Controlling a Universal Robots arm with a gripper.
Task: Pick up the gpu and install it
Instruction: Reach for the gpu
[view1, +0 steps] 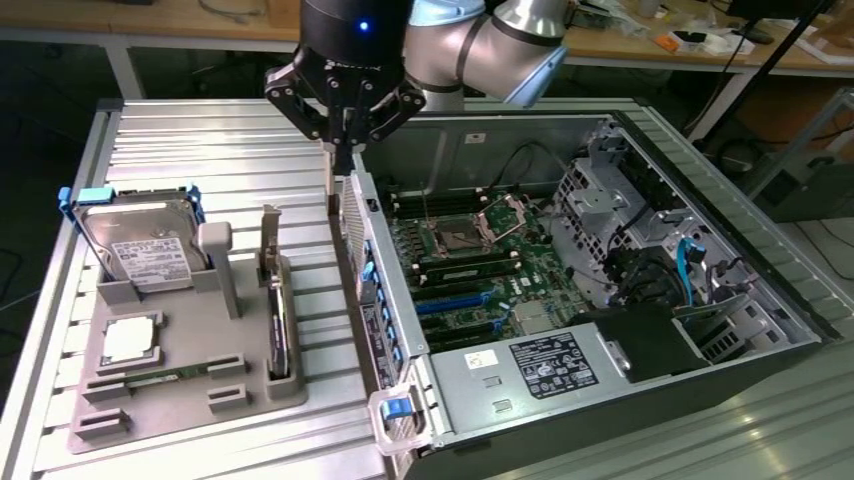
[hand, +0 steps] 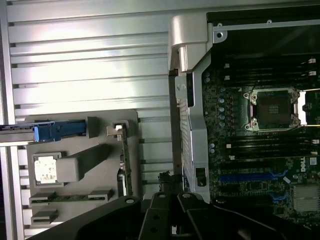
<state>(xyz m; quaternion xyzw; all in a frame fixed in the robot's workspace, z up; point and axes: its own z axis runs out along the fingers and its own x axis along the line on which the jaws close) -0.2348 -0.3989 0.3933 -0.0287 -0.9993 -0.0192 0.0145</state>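
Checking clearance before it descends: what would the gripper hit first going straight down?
Likely the top edge of the computer case's wall, right under the gripper; depth is unclear.

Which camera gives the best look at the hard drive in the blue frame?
The exterior view: the hard drive stands with its labelled face showing. The wrist view sees it edge-on, mostly blue frame.

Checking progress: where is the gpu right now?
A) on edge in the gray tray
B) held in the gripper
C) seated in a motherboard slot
A: the gpu stands on edge in the tray, apart from the shut gripper, which hangs above the case wall.
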